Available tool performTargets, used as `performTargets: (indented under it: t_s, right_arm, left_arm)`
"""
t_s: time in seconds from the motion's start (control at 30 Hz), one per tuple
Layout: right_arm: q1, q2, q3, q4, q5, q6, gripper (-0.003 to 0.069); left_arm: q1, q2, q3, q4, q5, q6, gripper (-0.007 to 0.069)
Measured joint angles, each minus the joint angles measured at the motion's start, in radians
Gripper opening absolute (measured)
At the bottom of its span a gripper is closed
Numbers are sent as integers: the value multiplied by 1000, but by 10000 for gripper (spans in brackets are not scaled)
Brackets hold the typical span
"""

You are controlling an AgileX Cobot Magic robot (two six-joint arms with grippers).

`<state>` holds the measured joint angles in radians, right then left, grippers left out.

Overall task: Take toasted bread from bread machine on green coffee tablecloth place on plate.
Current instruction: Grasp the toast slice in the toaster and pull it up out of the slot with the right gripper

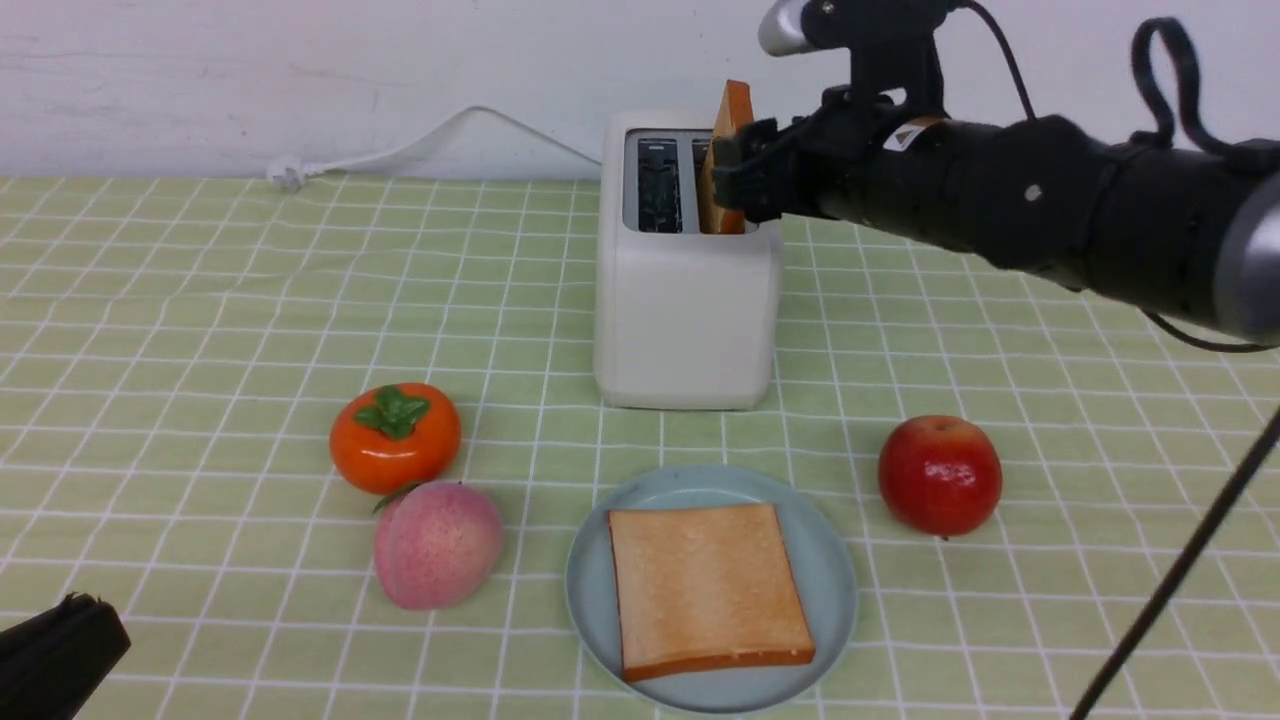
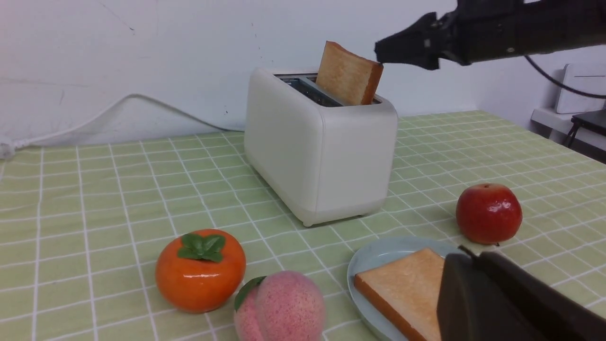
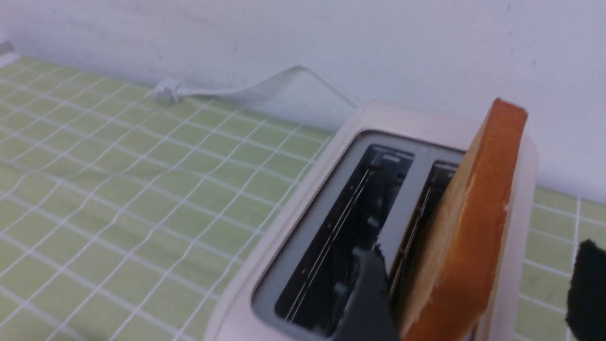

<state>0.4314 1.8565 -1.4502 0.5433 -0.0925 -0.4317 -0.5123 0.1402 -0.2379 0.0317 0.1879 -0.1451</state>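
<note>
Toasted bread sits in two places. One slice (image 1: 737, 105) stands on edge in the right-hand slot of the bread machine (image 1: 685, 320), which is toward the back of the green coffee tablecloth (image 1: 200, 300). Its upper part sticks up out of the slot. Its broad faces are turned to my left and right and its thin crust edge faces me, so it runs front to back along the slot. The top leans a little to my right.

My right gripper (image 1: 728, 182) is level with that upper part, jaws spread wide to either side of the slice. From my right wrist, one finger (image 3: 371, 293) is over the strip between the slots, just beside the pale face. The other finger (image 3: 587, 289) stands apart on the far side, with cloth showing in the gap. It is open and has hold of nothing.

The other slice (image 1: 705, 590) lies flat, face up, on the plate (image 1: 835, 580) in front of the bread machine. Its sides are roughly square to me and its darker crust runs along the near edge.

My left gripper (image 1: 55, 655) is at the near left corner, well apart from the plate, closed with nothing in it.
</note>
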Motion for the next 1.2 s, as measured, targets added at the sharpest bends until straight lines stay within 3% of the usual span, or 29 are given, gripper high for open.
performTargets:
  t_s: [0.13, 0.23, 0.4, 0.5, 0.6, 0.97, 1.07, 1.2]
  right_arm:
    - [0, 62, -49, 3, -36, -1, 553]
    - [0, 109, -81, 3, -42, -1, 507]
    - [-1, 141, -89, 4, -44, -1, 337]
    - [-1, 141, -89, 6, -60, -1, 187]
    - [-1, 141, -89, 10, -78, -1, 115]
    - [0, -2, -89, 14, -65, -1, 114]
    - [0, -132, -90, 14, 40, -1, 114]
    - [-5, -330, -99, -4, 476, 8, 114]
  left_arm:
    - [0, 0, 0, 0, 0, 0, -13]
    - [0, 0, 0, 0, -1, 0, -13]
    - [0, 0, 0, 0, -1, 0, -13]
    - [0, 0, 0, 0, -2, 0, -13]
    - [0, 0, 0, 0, -2, 0, -13]
    - [0, 0, 0, 0, -3, 0, -12]
    - [0, 0, 0, 0, -3, 0, -11]
    - [0, 0, 0, 0, -2, 0, -9]
